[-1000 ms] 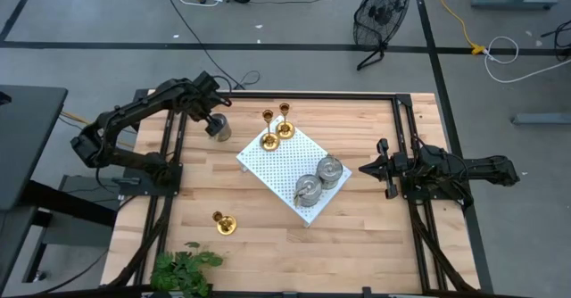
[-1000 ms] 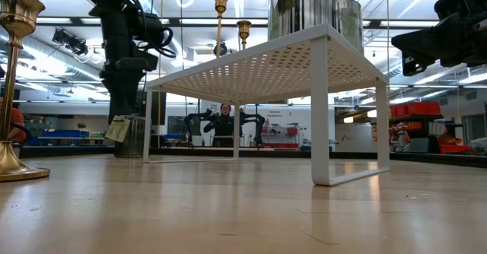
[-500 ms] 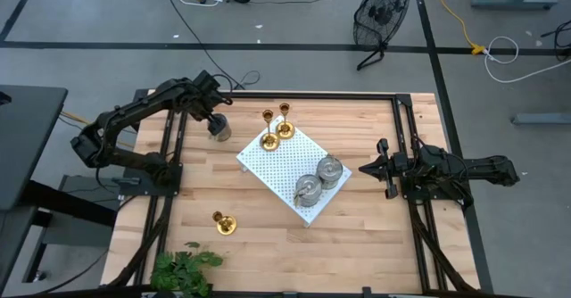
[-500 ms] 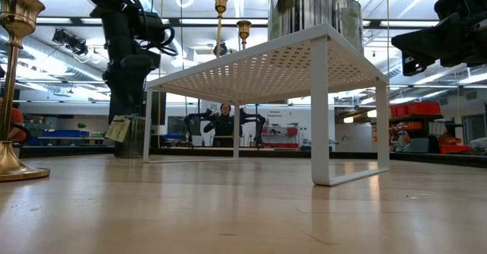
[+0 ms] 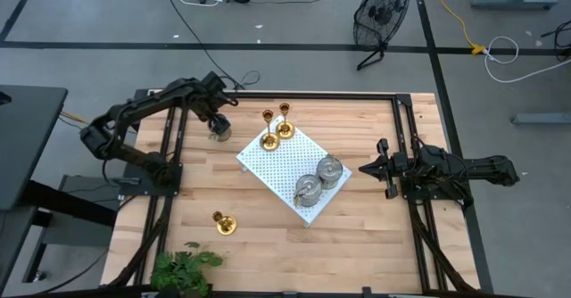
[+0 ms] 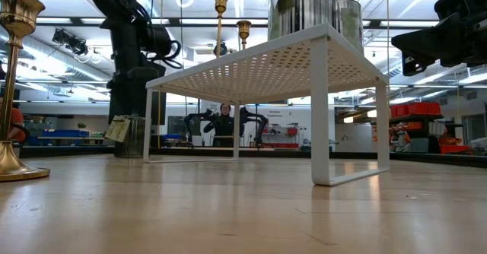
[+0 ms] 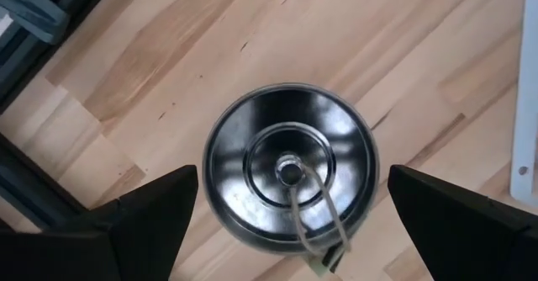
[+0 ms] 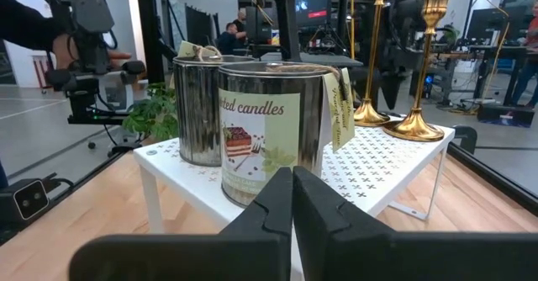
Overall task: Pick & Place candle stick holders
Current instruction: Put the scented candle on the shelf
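Observation:
One silver-grey candle stick holder (image 5: pixel 219 133), a squat tin with a tag, stands on its bottom on the table left of the white board (image 5: pixel 272 169). My left gripper (image 7: pixel 292 178) is open above it, pointing down, with a finger on either side of the tin's lid (image 7: pixel 290 167) and touching nothing. Two more silver tins (image 5: pixel 308 189) (image 5: pixel 331 169) and two brass holders (image 5: pixel 268 138) (image 5: pixel 285 127) stand on the board. A third brass holder (image 5: pixel 223 223) stands on the table near the front left. My right gripper (image 5: pixel 370 167) waits shut at the right, level.
A green leafy plant (image 5: pixel 183 268) sits at the table's near left corner. The white board stands on legs (image 6: pixel 319 125) in the table's middle, turned at an angle. Black frame rails (image 5: pixel 169 146) run along both sides. Bare wood lies between the board and the near edge.
My left gripper has come down over the silver tin on the table and shifted slightly toward the board, staying open. The tin has not moved.

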Controlling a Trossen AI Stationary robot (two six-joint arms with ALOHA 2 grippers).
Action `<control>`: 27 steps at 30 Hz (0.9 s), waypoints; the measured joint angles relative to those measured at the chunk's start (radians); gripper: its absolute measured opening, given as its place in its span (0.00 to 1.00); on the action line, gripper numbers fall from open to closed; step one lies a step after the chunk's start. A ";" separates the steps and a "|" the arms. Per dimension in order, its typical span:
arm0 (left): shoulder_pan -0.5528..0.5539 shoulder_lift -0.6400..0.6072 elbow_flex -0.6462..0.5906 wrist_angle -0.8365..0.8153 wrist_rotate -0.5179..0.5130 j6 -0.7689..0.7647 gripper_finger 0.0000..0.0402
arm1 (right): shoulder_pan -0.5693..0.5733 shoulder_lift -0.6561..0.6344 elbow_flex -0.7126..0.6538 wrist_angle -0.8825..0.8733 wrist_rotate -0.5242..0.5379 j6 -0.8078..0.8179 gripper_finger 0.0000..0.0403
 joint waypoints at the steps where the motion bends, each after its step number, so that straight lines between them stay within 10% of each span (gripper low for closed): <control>1: 0.000 0.005 0.000 0.000 0.000 0.000 0.99 | 0.000 0.000 0.000 0.000 0.000 0.000 0.04; 27: -0.001 0.082 0.000 0.013 -0.024 0.000 0.99 | 0.000 0.000 0.000 0.000 0.000 0.000 0.04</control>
